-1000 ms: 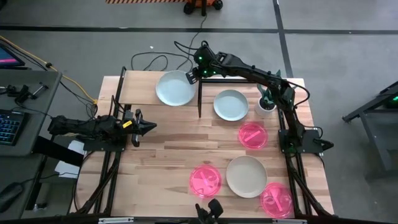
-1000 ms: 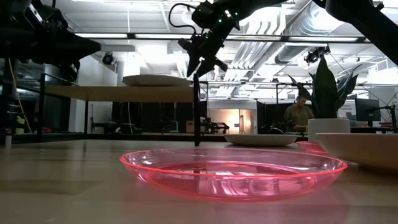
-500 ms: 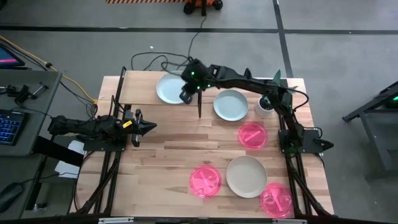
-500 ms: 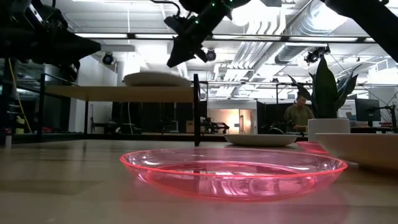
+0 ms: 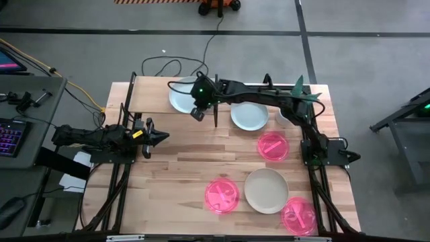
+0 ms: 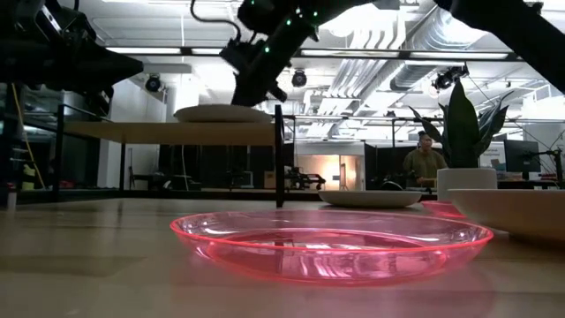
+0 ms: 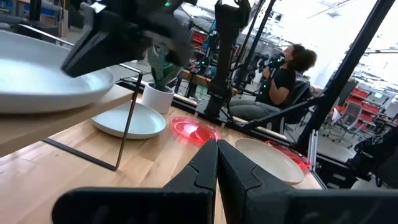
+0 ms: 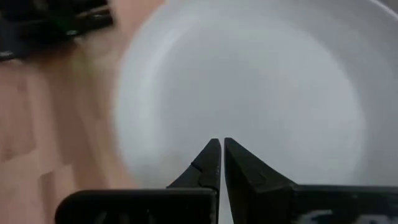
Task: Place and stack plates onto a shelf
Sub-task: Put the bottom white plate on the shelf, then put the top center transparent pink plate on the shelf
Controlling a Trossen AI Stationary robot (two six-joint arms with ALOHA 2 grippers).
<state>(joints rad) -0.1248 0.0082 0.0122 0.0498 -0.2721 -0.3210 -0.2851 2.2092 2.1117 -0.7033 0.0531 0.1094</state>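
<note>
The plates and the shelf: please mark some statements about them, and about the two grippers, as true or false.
1. One pale plate lies on the shelf. True.
2. The right gripper holds a pink plate. False: its fingers are shut on nothing, above the pale plate on the shelf.
3. Three pink plates lie on the table. True: one mid-right, one near the front, one at the front right corner.
4. The cream plate is stacked on the second pale plate. False: they lie apart on the table.
5. The left gripper is open over the shelf. False: it is shut, at the table's left side.
</note>
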